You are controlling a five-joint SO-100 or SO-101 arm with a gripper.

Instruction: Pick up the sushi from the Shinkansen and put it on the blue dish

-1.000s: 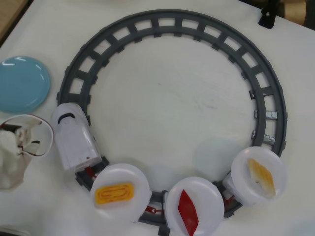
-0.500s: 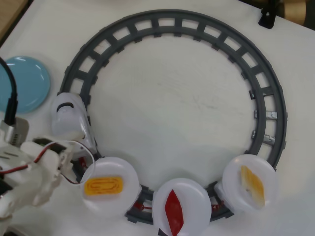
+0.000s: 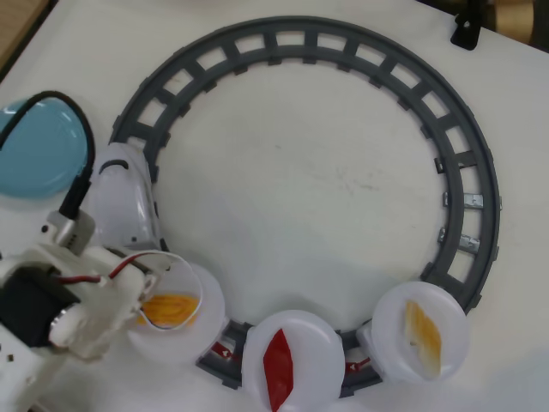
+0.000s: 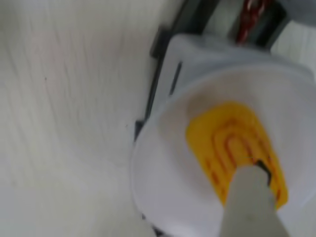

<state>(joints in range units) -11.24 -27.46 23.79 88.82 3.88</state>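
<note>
White tabletop (image 3: 326, 189), carrying a grey ring of track (image 3: 480, 172) with the Shinkansen (image 3: 124, 202) on its left bend in the overhead view, nose up along the track, the blue dish (image 3: 39, 154) at the left edge. Trailed by 3 white discs: first disc (image 3: 210, 300) with the sushi (image 3: 167, 307), second disc (image 3: 296, 352) with a red pointed piece (image 3: 279, 367), third disc (image 3: 425, 330) with a paler orange piece (image 3: 423, 336). Gripper (image 3: 159, 296) positioned directly over the sushi on the first disc; long axis of the sushi roughly left-right in the overhead view. In the wrist view, 1 pale finger (image 4: 252, 202) seen across the near end of the sushi (image 4: 232, 143), apparently touching or just above; second finger hidden, so opening width and grasp could not be told. Blue dish up and left of the gripper in the overhead view, beyond the Shinkansen body (likely obstacle for the carry), with the arm's own black camera cable passing above the dish.
</note>
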